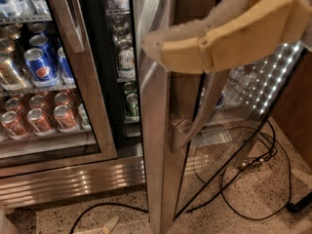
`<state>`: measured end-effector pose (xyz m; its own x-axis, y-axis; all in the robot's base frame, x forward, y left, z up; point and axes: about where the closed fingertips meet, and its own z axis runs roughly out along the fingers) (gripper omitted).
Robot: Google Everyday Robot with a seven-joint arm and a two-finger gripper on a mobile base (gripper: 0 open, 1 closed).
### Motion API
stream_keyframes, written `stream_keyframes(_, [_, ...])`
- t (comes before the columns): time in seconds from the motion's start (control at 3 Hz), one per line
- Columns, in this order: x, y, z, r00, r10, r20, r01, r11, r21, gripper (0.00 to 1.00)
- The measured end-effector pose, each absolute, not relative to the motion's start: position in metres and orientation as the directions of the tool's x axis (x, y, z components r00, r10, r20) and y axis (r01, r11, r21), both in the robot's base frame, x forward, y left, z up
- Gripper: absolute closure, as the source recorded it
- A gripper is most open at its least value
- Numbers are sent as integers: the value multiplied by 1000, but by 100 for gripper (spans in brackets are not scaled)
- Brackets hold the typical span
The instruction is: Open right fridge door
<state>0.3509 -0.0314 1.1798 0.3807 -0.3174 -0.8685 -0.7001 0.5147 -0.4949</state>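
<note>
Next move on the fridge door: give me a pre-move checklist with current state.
1. Right fridge door unlatched: ok. It stands swung out, seen almost edge-on, with a gap to the shelves behind.
2. Gripper placement: ok. It sits high at the door's steel frame, across the top of the bar handle.
3. Hold on the handle: none, the jaws are wide open.
4. Swing path on the floor: not ok. Black cables lie looped on the floor just right of the door.
5. Left door out of the way: ok. It is closed over the cans.
</note>
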Motion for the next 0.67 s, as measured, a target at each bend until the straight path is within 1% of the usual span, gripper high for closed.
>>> stream_keyframes(0.67, [351,-31,1180,381,-317,-869,-700,515,-495,0])
